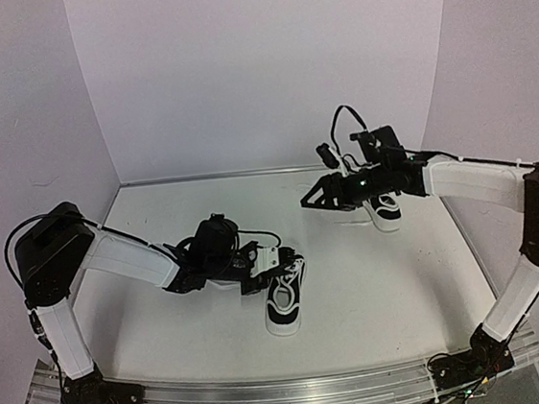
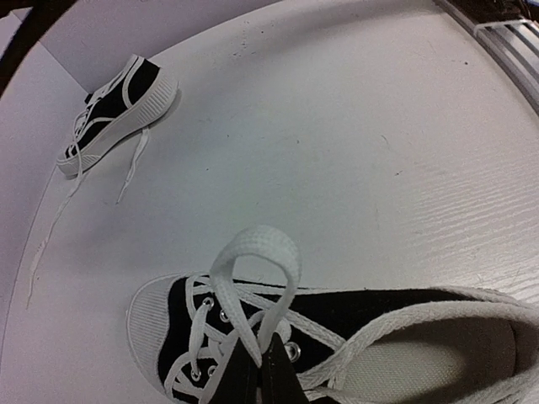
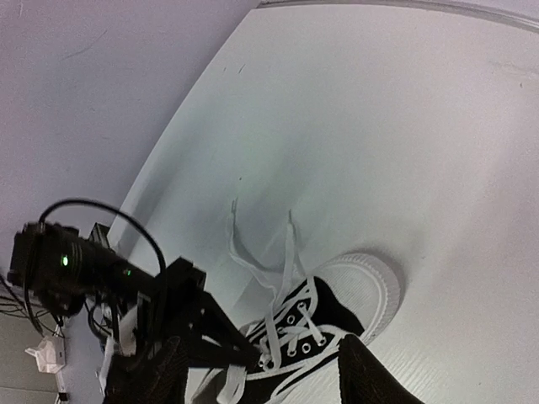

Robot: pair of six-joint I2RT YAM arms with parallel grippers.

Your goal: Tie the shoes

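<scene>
One black sneaker (image 1: 285,302) with a white toe cap lies near the table's middle front. It also shows in the left wrist view (image 2: 379,307) and the right wrist view (image 3: 337,305). My left gripper (image 2: 261,360) is shut on a loop of its white lace (image 2: 253,248), held up over the eyelets; the gripper also shows in the top view (image 1: 257,267). The other sneaker (image 1: 384,209) lies at the back right, its laces loose (image 2: 118,105). My right gripper (image 1: 313,197) hovers open and empty between the two shoes, its fingers spread wide (image 3: 265,383).
The near shoe's two loose lace ends (image 3: 253,244) trail over the white table (image 1: 385,296) beyond the toe. White walls close the back and sides. A metal rail (image 1: 290,393) runs along the front edge.
</scene>
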